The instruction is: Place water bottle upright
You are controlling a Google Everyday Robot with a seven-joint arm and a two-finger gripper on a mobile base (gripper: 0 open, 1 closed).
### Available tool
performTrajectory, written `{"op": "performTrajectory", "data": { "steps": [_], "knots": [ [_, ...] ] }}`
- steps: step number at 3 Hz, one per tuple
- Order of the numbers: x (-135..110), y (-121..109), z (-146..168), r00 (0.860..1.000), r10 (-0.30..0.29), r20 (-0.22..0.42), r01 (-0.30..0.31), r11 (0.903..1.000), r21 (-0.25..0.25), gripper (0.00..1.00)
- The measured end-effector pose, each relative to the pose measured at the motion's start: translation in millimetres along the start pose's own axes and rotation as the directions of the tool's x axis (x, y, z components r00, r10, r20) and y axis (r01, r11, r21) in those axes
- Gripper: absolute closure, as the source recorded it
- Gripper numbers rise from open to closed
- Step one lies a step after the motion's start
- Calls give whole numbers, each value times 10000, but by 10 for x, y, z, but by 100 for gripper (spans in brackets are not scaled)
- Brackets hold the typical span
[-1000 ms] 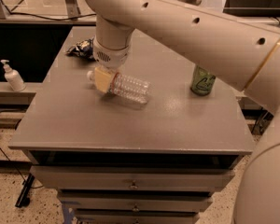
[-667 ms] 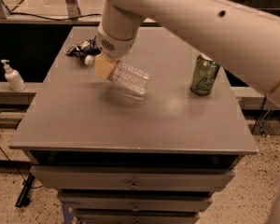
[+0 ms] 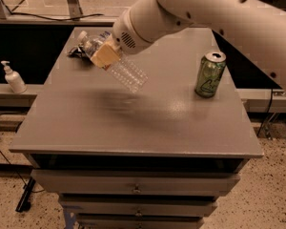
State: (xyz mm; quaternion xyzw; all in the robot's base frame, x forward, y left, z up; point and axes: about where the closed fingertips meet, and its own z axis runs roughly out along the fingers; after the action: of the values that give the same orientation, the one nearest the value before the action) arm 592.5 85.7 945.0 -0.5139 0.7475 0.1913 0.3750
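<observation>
Spanning the scene, the grey drawer cabinet (image 3: 148,123) carries a green can (image 3: 210,74) near its right edge. Left of that can, the gripper (image 3: 105,55) hangs above the top, jaws clamped round the water bottle (image 3: 129,74) (tilted, cap up-left, off the surface).

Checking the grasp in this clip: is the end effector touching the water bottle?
Touching. The camera view shows the end effector, above the table at its rear left, with its tan pad pressed across the tilted water bottle near the neck.
</observation>
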Motion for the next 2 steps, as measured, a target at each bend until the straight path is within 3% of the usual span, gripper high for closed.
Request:
{"op": "performTrajectory", "data": {
  "steps": [1, 2],
  "knots": [
    [-92, 32, 15, 9690, 411, 2434, -311, 9985, -447, 100],
    [-173, -248, -269, 8656, 1099, 4886, -1118, 9934, -255, 100]
  ]
}}
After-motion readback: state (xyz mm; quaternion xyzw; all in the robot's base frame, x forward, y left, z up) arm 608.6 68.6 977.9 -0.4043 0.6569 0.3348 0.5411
